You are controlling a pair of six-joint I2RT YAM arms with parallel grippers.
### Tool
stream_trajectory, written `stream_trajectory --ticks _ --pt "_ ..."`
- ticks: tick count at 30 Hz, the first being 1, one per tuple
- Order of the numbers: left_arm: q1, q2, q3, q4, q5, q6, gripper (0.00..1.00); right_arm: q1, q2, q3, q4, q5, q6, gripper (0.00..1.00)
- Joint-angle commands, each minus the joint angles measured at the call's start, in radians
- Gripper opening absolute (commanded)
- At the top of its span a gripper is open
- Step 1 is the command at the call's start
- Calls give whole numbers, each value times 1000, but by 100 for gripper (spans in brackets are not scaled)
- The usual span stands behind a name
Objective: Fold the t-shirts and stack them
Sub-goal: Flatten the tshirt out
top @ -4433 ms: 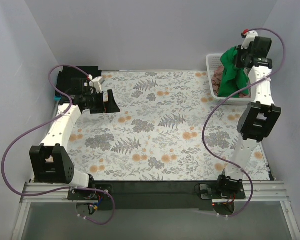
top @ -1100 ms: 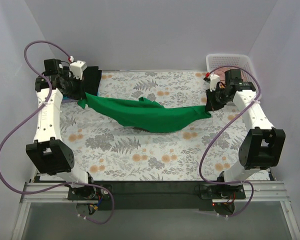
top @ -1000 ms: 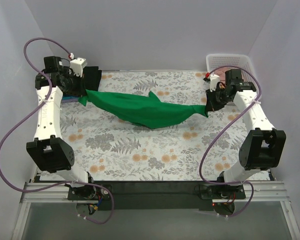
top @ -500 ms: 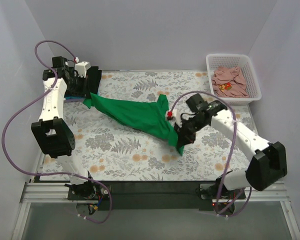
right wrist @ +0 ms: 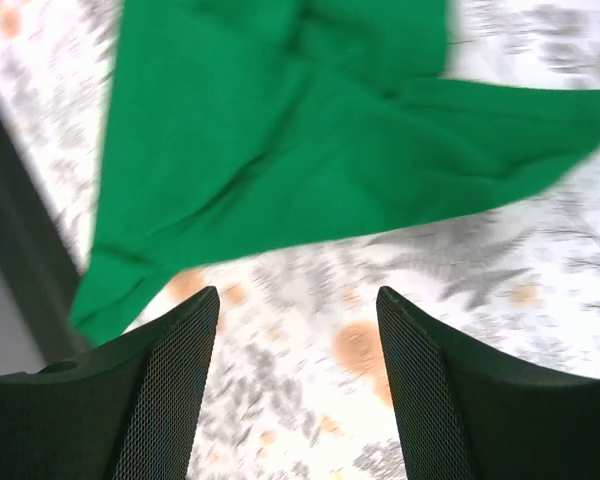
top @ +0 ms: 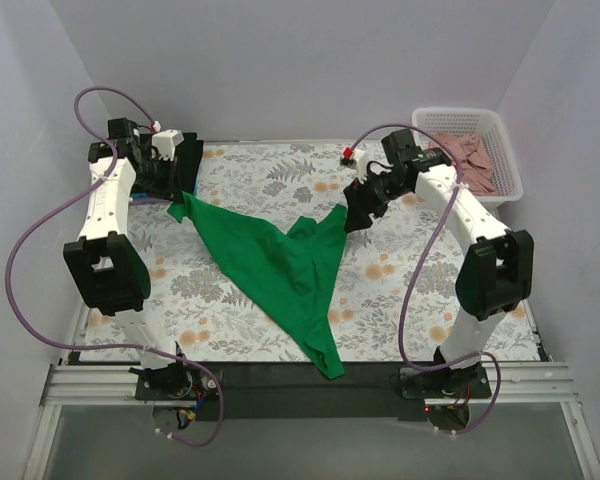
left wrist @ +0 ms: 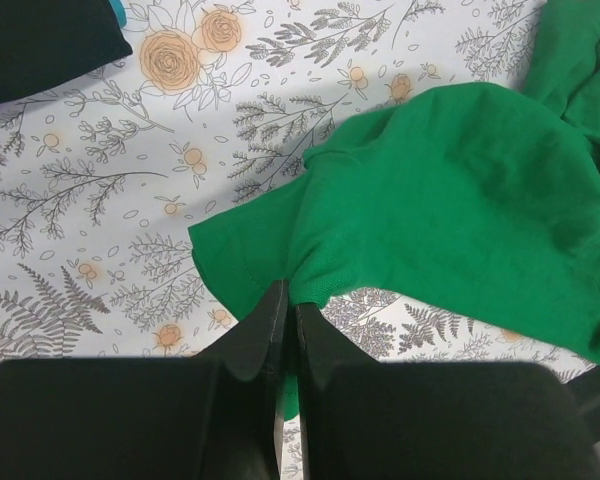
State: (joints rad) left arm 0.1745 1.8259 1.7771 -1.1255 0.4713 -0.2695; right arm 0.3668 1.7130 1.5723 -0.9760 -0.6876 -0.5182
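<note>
The bright green t-shirt [top: 280, 265] is spread and wrinkled over the flowered table, running from the far left down to the near edge. My left gripper [top: 183, 203] is shut on its far-left corner, and in the left wrist view the fingertips [left wrist: 285, 295] pinch the green hem [left wrist: 450, 200]. My right gripper [top: 356, 217] hangs open just right of the shirt's upper point, with nothing between its fingers. In the right wrist view the green cloth [right wrist: 280, 130] lies beyond the open gripper [right wrist: 298, 300]. A dusty pink t-shirt [top: 470, 155] rests in the basket.
A white lattice basket [top: 460, 112] stands at the far right corner. A black folded t-shirt [left wrist: 40, 40] with a light blue edge [left wrist: 120, 12] beside it lies at the far left, close to my left gripper. White walls enclose the table on three sides.
My right gripper has opened, let go of the green t-shirt and swung back toward the far side. The shirt's released end has dropped. The left gripper keeps its hold.
</note>
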Motion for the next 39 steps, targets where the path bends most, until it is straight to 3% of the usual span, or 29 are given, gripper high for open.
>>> stream_trajectory --ticks 1,5,10,18,24,25,27,31,35,39 --pt "3 -10 -5 -7 9 1 0 -11 103 78 163 155 207 70" --pt "5 -22 -44 4 9 3 0 -12 251 179 224 318 251 70" --pt "3 -36 -76 13 13 -2 0 -12 394 328 232 407 288 71" --pt "3 -62 -100 18 7 -2 0 -12 551 390 267 436 294 71" --pt "3 -60 -114 29 6 -4 0 -22 563 355 261 332 291 48" --pt "3 -59 -113 30 10 -8 0 -26 559 345 260 326 285 29" --pt "5 -48 -104 33 16 -11 0 -43 539 316 261 313 279 2" --pt "5 -37 -79 32 17 -19 0 -121 446 266 263 277 279 1" --pt "5 -11 -41 26 -17 -17 0 -227 236 180 247 240 245 1" --pt "5 9 13 13 -16 -16 0 -311 65 16 112 233 82 1"
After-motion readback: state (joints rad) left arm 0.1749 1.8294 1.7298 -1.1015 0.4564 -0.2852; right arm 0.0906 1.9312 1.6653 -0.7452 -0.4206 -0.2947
